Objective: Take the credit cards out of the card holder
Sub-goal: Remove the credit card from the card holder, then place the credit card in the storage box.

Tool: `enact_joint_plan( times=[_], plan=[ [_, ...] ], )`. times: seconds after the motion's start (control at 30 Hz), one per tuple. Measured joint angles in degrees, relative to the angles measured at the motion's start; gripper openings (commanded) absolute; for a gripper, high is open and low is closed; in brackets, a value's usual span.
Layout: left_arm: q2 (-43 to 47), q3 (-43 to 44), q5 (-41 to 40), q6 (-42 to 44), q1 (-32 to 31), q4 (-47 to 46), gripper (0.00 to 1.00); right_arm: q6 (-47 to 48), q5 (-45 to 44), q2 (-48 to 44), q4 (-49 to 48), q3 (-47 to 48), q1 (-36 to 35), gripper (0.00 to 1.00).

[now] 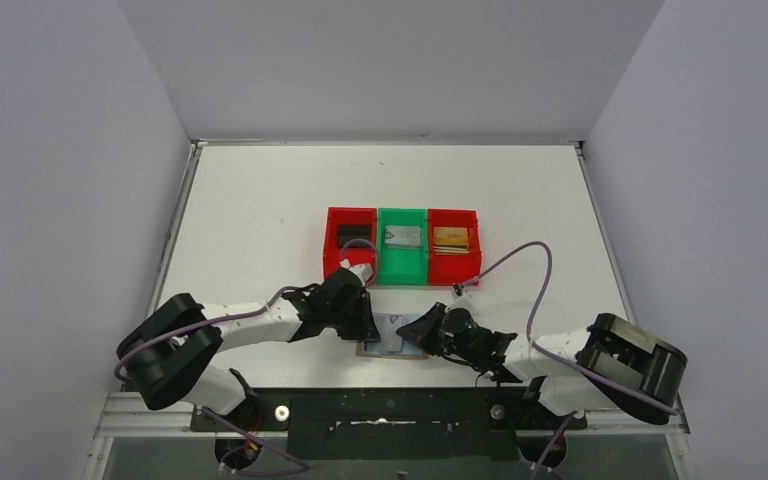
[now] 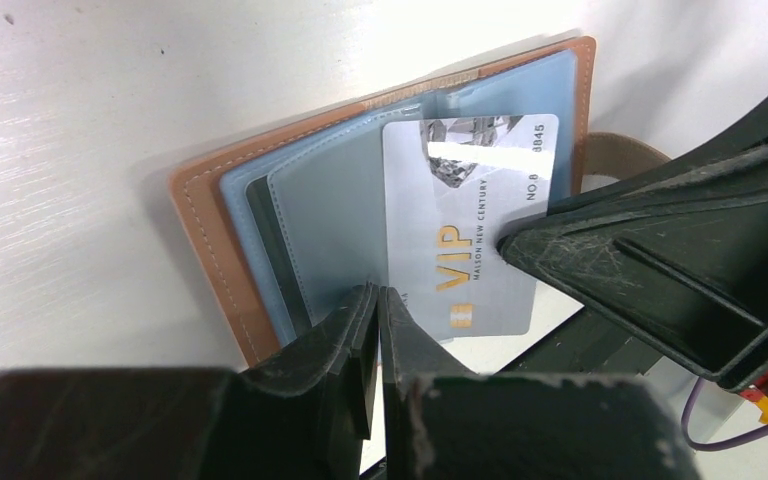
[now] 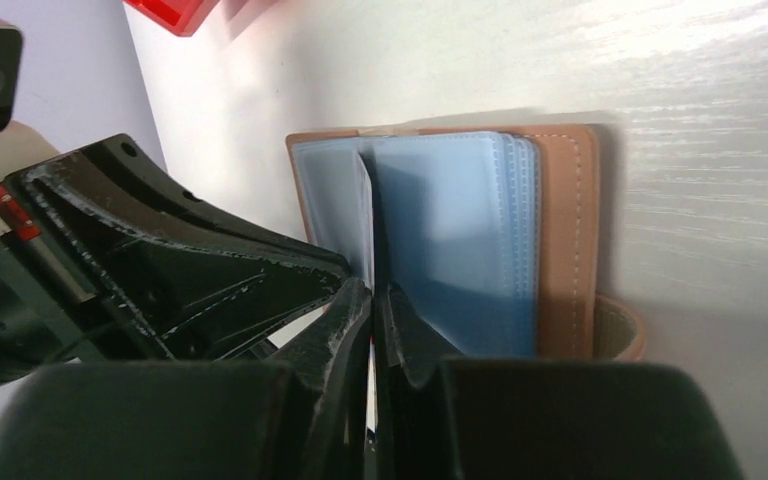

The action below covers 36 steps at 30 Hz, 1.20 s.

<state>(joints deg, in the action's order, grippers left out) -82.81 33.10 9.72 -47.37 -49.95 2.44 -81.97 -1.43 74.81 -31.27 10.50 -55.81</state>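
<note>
The tan leather card holder (image 1: 392, 347) lies open near the table's front edge, with blue sleeves (image 2: 330, 210) fanned up; it also shows in the right wrist view (image 3: 570, 220). A silver-grey VIP card (image 2: 460, 220) sticks almost all the way out of a sleeve. My left gripper (image 2: 380, 292) is shut on the edge of that sleeve, just left of the card. My right gripper (image 3: 372, 290) is shut on the card's outer edge, seen edge-on (image 3: 368, 200). In the top view the left gripper (image 1: 368, 322) and right gripper (image 1: 422, 328) meet over the holder.
Three joined bins stand behind the holder: a red bin (image 1: 335, 255) holding a black card (image 1: 355, 233), a green bin (image 1: 402, 265) holding a silver card (image 1: 401, 236), and a red bin (image 1: 454, 262) holding a gold card (image 1: 450, 238). The holder's snap tab (image 3: 625, 330) pokes out on the right.
</note>
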Motion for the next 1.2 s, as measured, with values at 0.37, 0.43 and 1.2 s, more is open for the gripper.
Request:
enact_joint_plan(
  times=[0.37,0.43,1.2],
  plan=[
    [0.8,0.0,-0.8,-0.1,0.0,1.0,0.08,0.7,-4.3,-13.1,9.2,-0.6,0.0,0.0],
    [0.9,0.0,-0.9,-0.1,0.0,1.3,0.09,0.9,-5.2,-15.7,10.0,-1.2,0.0,0.0],
    [10.5,0.5,-7.2,-0.1,0.6,10.9,0.57,8.7,-7.2,-16.6,-2.4,-6.7,0.0,0.0]
  ],
)
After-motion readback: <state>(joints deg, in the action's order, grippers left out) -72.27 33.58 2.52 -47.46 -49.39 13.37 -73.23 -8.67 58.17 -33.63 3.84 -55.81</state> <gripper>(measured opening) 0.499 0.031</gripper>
